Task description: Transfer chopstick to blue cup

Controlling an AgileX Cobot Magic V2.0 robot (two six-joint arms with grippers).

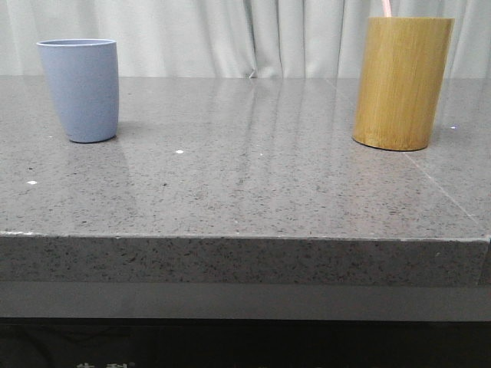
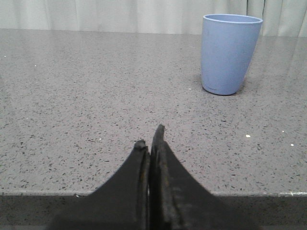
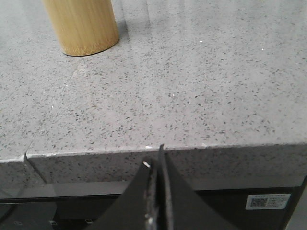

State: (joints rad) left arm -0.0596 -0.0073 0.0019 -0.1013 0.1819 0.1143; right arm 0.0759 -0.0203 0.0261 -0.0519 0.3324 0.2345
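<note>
A: Colours? The cup is matte periwinkle blue, the bamboo holder yellow-brown with fine vertical grain.
B: Countertop grey, speckled; chopstick pale pink; curtain off-white.

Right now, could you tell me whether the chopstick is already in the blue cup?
Not yet. The chopstick pokes out of the bamboo holder; nothing sticks up from the blue cup.
</note>
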